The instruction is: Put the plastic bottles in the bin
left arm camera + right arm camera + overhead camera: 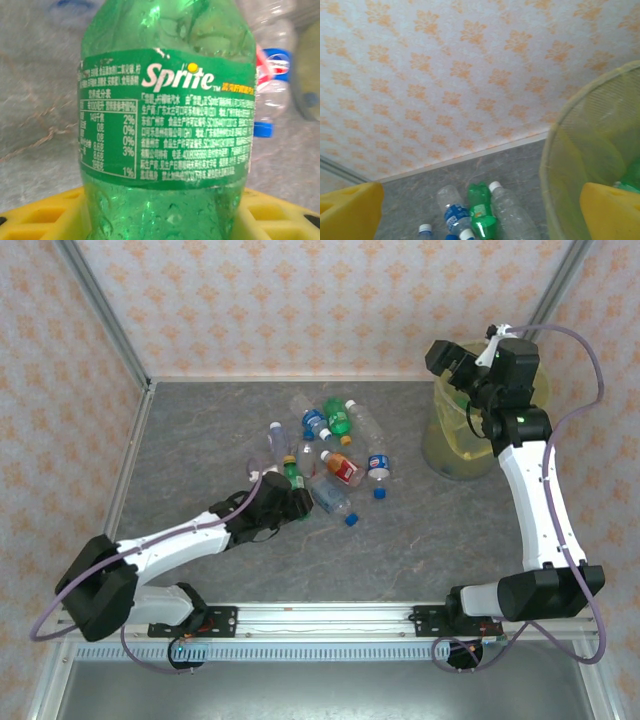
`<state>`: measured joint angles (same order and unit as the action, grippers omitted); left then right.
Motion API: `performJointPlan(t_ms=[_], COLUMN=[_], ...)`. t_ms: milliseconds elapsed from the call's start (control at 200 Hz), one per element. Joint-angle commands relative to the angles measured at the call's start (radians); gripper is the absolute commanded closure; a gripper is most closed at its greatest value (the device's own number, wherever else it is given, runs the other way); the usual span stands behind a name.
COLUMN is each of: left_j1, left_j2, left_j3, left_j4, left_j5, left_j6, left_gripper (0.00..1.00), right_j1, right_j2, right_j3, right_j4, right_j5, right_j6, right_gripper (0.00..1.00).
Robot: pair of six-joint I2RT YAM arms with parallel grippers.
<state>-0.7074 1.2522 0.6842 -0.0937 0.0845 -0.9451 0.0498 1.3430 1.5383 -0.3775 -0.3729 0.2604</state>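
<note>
Several bottles crowd the Sprite bottle the left gripper clamps; right gripper gapes over the bin.

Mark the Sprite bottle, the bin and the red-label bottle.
Sprite bottle [165,115]: left wrist view, on its green label.
Bin [448,452]: top external view, on its yellow wall.
Red-label bottle [344,469]: top external view, on the label.

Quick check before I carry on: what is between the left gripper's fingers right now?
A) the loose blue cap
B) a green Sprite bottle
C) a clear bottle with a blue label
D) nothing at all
B: in the left wrist view a green Sprite bottle fills the gap between the yellow fingers of the left gripper.
</note>
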Motion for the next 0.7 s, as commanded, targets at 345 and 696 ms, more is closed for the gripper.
performJointPlan(t_ms=[345,696], left_j1=[-0.014,-0.024], left_j2=[-0.078,0.043], left_j3=[0.168,0.381], left_j4=[0.084,0.059], left_j5=[-0.016,0.006], left_j6=[0.388,0.565], left_gripper=[0.52,0.55], right_j1=[0.004,0.157], right_j2=[0.051,0.144], right_j3=[-0.039,0.073], right_j4=[0.214,0.057], right_j5=[-0.306,-0.416], right_j6=[0.182,0.078], right_gripper=[0.04,0.25])
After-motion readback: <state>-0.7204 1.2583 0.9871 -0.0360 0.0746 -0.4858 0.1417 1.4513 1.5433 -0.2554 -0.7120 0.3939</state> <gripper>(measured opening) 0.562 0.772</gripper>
